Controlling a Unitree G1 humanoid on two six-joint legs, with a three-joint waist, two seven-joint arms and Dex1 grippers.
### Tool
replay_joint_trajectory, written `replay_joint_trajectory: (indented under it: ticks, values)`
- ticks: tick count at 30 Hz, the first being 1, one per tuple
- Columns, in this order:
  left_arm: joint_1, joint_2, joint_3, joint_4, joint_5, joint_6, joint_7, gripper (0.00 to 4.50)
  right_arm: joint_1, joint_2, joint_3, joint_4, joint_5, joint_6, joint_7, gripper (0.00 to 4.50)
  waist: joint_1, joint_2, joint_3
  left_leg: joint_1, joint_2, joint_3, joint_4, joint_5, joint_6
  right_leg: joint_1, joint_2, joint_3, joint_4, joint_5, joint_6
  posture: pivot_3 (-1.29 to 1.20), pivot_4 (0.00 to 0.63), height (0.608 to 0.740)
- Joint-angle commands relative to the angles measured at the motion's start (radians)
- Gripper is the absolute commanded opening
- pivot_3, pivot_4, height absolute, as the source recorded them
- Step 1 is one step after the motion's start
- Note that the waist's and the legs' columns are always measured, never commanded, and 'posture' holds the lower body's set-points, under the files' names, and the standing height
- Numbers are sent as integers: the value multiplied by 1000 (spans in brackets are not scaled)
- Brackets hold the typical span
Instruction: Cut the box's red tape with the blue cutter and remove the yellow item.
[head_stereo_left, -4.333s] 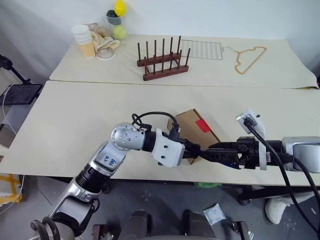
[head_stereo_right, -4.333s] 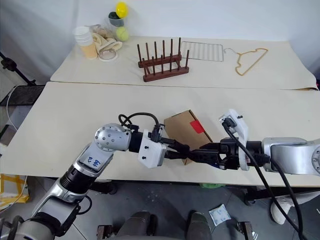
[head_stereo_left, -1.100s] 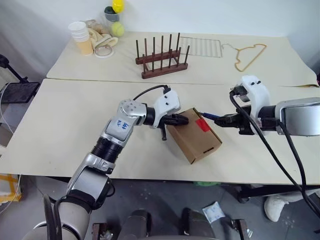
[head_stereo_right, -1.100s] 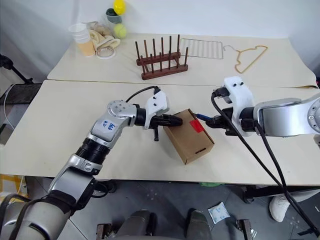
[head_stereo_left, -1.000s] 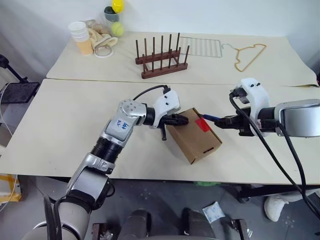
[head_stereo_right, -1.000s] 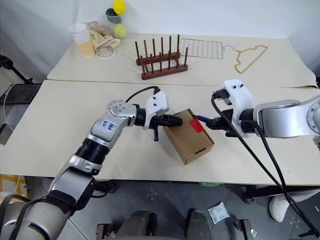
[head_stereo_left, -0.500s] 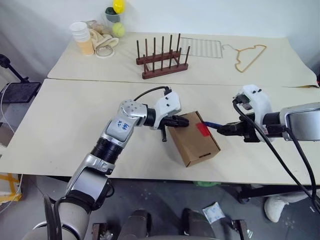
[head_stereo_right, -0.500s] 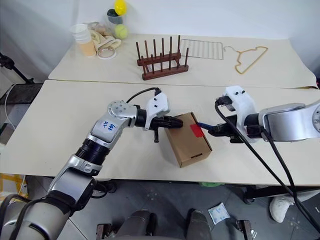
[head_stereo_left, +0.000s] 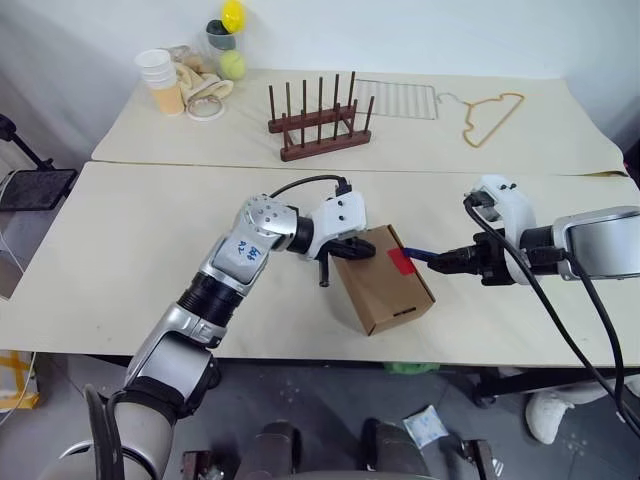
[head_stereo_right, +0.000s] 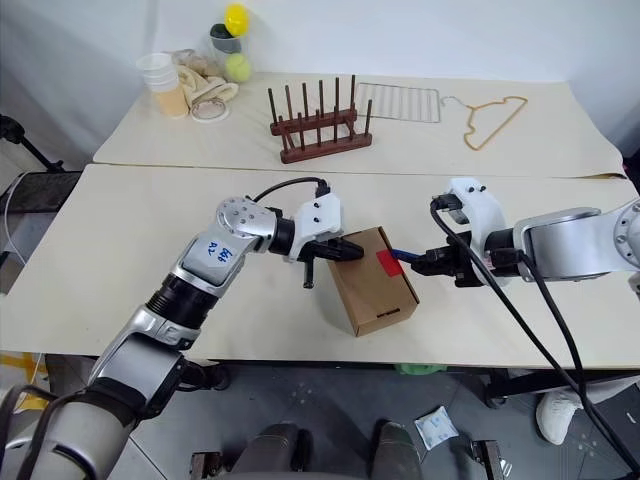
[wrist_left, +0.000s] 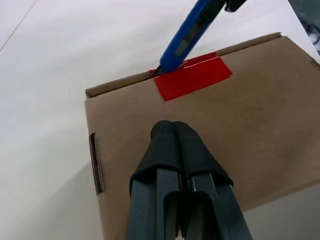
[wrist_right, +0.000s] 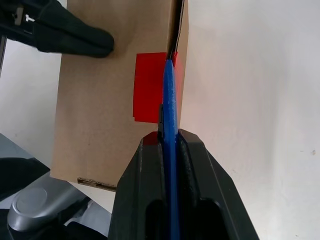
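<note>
Left eye view: the box (head_stereo_left: 383, 278) is seen lying flat near the front edge of the table (head_stereo_left: 130, 240), with its long side turned at a slant, one short end toward the robot and a little to the right. It is likely light and stiff, so it could slide if pushed; it is best held down on its flat top, away from the red tape (head_stereo_left: 402, 261). The left gripper (head_stereo_left: 362, 247) is pressed shut, with nothing in it, and is laid against the box's top near the far left corner. The right gripper (head_stereo_left: 447, 264) is closed on the blue cutter (head_stereo_left: 421, 256), which is pointed from the right toward the tape. Left wrist view: the two closed fingers (wrist_left: 172, 150) are seen resting on the brown top, and the cutter's dark tip is seen touching the tape just at the flap edge. Right wrist view: the cutter (wrist_right: 170, 120) is held between the fingers by its back half, its long line running straight along the flap seam. It looks thin and hard, so a tight hold is needed. The yellow item is seen outside the closed box, at the back of the table.
</note>
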Motion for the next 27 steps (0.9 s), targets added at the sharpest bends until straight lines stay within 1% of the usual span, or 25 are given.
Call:
replay_joint_trajectory:
  ticks: [1,5,17,27]
  values:
    - [9,-6,-107,54,72,6,-48,0,27,-9,26,-36,18,29,30,62,0,-1,-3,0,0,0,0,0,0,0,0,0,0,0,0,0,150,740]
    - [13,-5,-132,74,96,19,-63,0,44,-53,38,-65,18,40,82,62,4,-1,-6,0,0,0,0,0,0,0,0,0,0,0,0,0,150,740]
    - [24,-25,-126,98,98,56,-45,0,135,-205,57,-152,18,9,233,62,8,-4,-11,2,3,-4,0,0,0,4,-1,-1,-2,0,0,0,150,740]
    - [27,-28,-116,100,92,61,-39,0,251,-343,29,-235,18,-53,343,62,8,-3,-12,3,3,-14,0,0,0,7,-2,-3,-5,0,0,0,150,740]
